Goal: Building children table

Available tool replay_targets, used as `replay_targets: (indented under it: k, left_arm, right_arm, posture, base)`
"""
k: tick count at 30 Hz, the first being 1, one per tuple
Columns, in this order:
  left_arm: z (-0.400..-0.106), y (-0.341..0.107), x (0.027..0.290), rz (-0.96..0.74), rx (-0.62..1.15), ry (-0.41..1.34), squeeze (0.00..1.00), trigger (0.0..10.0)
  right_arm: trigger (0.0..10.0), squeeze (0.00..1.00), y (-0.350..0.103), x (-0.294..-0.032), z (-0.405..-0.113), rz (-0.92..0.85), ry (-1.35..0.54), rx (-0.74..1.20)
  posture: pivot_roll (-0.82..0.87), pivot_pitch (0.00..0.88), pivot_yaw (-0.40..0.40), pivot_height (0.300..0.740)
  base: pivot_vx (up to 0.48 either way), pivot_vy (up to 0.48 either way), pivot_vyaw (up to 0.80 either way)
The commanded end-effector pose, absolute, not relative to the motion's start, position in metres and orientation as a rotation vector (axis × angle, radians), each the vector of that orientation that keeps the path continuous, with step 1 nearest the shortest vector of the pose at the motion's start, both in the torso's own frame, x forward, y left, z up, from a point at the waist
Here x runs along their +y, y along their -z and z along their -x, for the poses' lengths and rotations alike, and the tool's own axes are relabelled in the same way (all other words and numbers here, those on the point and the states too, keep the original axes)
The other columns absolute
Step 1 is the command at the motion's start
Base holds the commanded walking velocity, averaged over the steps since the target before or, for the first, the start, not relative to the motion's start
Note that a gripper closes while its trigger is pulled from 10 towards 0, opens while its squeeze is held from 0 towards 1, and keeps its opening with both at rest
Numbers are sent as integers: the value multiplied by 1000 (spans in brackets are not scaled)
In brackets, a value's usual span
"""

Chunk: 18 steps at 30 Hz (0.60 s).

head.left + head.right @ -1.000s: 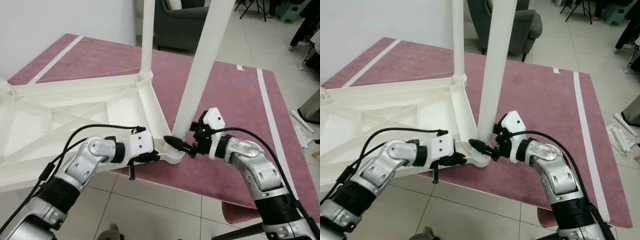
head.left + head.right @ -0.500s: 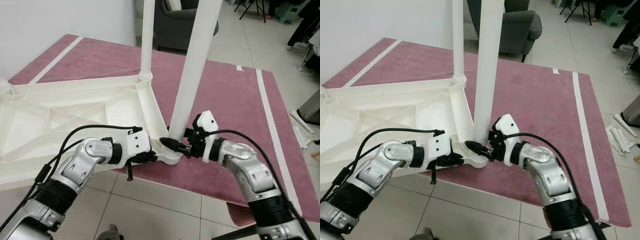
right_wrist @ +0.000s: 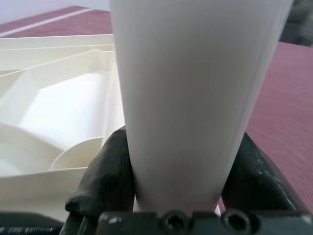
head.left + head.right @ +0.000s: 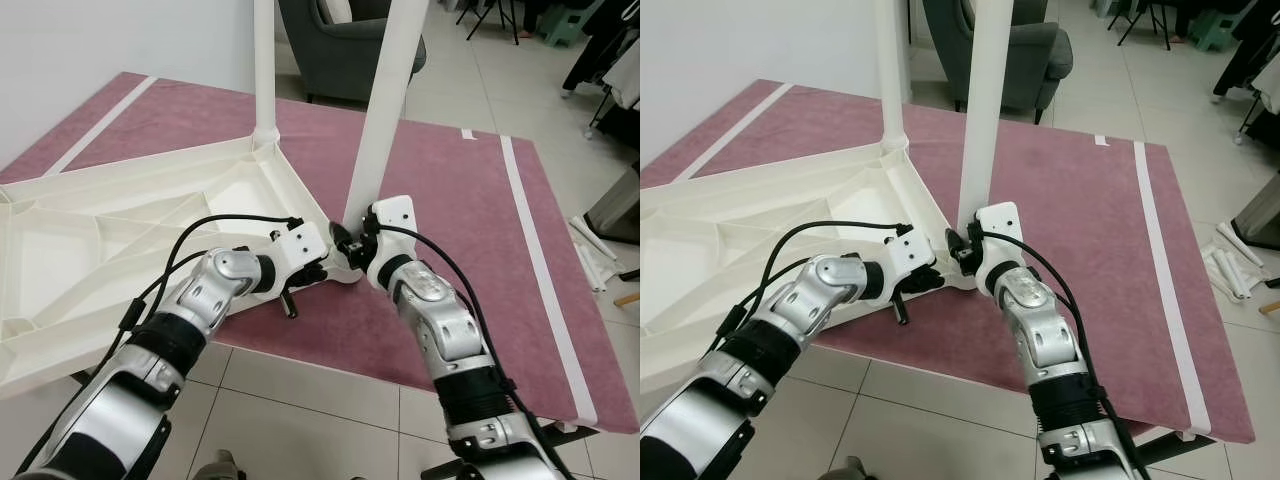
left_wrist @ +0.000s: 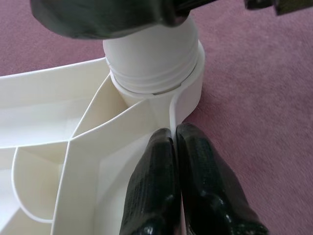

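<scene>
1. The left end effector (image 5: 176, 186), fingers pressed together, pinches the rim of the upturned tabletop (image 4: 120, 240) at its near corner on the maroon mat (image 4: 470, 220).
2. The right end effector (image 3: 181, 171) clamps the near leg (image 4: 385, 110) low down, standing in the corner socket (image 5: 188, 93); the left wrist view shows threads still exposed, so seating looks unfinished.
3. The far leg (image 4: 264, 70) already stands upright; two corners appear to remain.

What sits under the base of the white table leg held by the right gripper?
The white plastic tabletop's corner socket receives the white table leg. The leg's end inside is hidden. Right gripper clamps it.
</scene>
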<state>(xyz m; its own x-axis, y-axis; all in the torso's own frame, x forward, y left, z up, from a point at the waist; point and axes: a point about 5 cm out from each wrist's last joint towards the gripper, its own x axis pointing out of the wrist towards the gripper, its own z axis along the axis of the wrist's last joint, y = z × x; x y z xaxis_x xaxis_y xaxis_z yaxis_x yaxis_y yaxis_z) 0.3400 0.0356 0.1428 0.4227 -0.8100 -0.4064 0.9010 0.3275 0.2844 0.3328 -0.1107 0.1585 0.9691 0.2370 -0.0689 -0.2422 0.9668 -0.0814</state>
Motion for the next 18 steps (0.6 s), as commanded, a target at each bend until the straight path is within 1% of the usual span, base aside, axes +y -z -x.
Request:
replay_targets:
  k: [1,2,4,7,8,9,11,12,15,16,17,18]
  left_arm:
    - [-350,-184,11,-509,29,1117,0,10000]
    - [-350,-184,11,-509,29,1117,0,10000]
    - [-362,-190,5,-494,32,1015,0,10000]
    - [-363,-190,4,-494,30,1008,0,10000]
    - [-364,-190,5,-493,29,1009,0,10000]
    - [-363,-190,6,-493,28,1016,0,10000]
    - [-362,-186,9,-496,29,1036,0,10000]
    - [-360,-184,10,-499,29,1056,0,10000]
    - [-358,-183,10,-501,29,1068,0,10000]
    - [-355,-181,11,-506,27,1097,0,10000]
    - [-350,-178,11,-516,21,1143,0,10000]
    - [-350,-178,11,-516,21,1143,0,10000]
  right_arm:
    - [0,0,-133,-124,-336,113,-48,187]
    - [0,0,-133,-124,-336,113,-48,187]
    - [0,0,-137,-113,-339,51,61,180]
    - [0,0,-137,-110,-339,41,60,175]
    - [1843,0,-138,-106,-339,42,54,170]
    - [10000,0,-140,-102,-339,44,20,158]
    - [10000,0,-143,-97,-338,51,-31,125]
    - [10000,1000,-145,-96,-337,54,-60,106]
    - [10000,1000,-147,-96,-337,57,-75,94]
    - [10000,1000,-149,-96,-336,51,-110,80]
    - [10000,784,-153,-97,-335,62,-165,55]
    - [10000,784,-153,-97,-335,62,-165,55]
  posture:
    - [141,19,-5,740]
    - [141,19,-5,740]
    - [133,21,2,740]
    - [133,21,2,740]
    - [131,23,3,740]
    - [131,23,3,740]
    - [132,25,1,740]
    - [134,26,-2,740]
    - [134,26,-2,740]
    - [136,25,-4,740]
    - [139,25,-7,740]
    - [139,25,-7,740]
  base:
    - [0,0,0]
    - [0,0,0]
    - [0,0,0]
    - [0,0,0]
    - [0,0,0]
    - [0,0,0]
    - [0,0,0]
    - [0,0,0]
    - [0,0,0]
    - [0,0,0]
    - [0,0,0]
    - [0,0,0]
